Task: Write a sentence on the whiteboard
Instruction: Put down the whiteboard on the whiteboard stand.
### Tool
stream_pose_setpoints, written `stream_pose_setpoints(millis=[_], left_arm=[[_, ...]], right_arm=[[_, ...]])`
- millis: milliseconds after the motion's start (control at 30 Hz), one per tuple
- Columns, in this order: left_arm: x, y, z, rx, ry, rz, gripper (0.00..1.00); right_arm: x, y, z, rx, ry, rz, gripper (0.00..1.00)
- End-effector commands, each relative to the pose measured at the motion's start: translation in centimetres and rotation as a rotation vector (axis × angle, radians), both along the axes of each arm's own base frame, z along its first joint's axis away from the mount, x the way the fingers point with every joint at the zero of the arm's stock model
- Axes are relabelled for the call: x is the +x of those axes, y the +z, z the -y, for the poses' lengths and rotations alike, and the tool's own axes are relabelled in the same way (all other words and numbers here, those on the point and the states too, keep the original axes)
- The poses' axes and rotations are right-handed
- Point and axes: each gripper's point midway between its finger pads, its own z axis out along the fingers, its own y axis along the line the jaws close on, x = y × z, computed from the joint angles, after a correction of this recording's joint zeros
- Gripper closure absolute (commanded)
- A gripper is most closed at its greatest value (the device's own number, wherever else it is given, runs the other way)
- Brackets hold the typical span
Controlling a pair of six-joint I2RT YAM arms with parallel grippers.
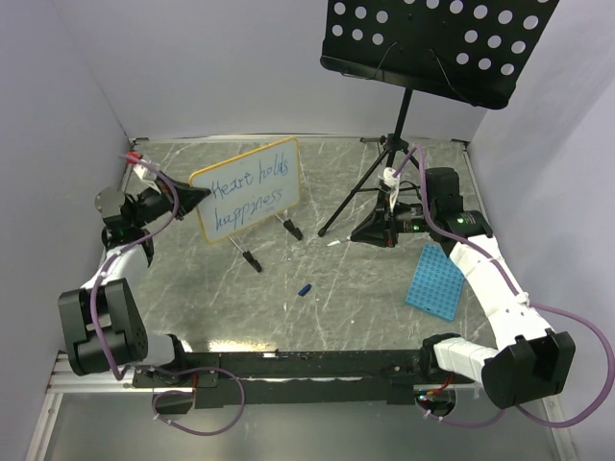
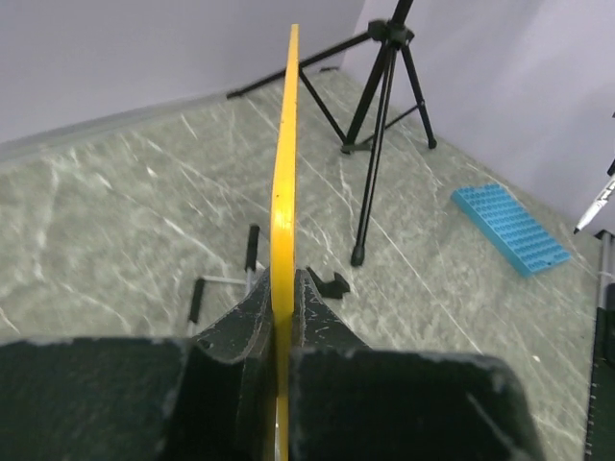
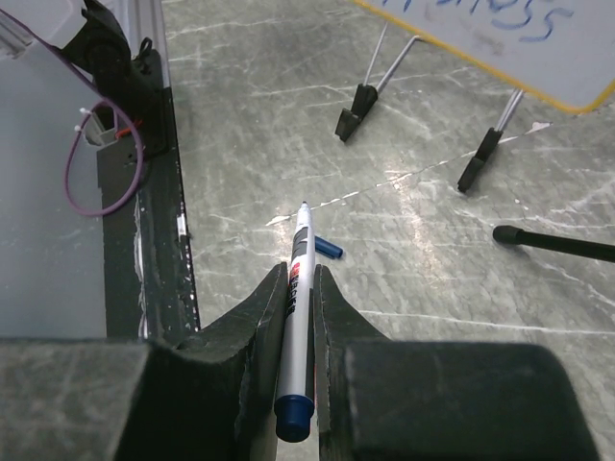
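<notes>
One whiteboard (image 1: 245, 187), one marker (image 3: 300, 288), one cap (image 3: 329, 248)

Open tabletop (image 1: 327, 322) lies in front of the whiteboard (image 1: 248, 187), broken only by a small blue cap (image 1: 305, 289). The board, clamped at its left edge by the left gripper (image 1: 197, 197), is held in the air above two black feet (image 1: 252, 259). At right, tripod legs (image 1: 357, 197) splay beside the right gripper (image 1: 360, 233) and its pinched marker (image 3: 303, 240), under the perforated panel (image 1: 432, 43). A blue grid tray (image 1: 438, 280) flanks that arm. The gap between board and nearest tripod leg looks narrow, though depth is hard to judge.
</notes>
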Motion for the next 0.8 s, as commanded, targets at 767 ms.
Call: stream_pose_setpoints(millis=[767], left_arm=[[-1.7,-1.3,0.8,-0.163,0.037,0.005,0.99]], right_arm=[[-0.1,0.5,-0.1,0.001,0.022,0.048,1.0]])
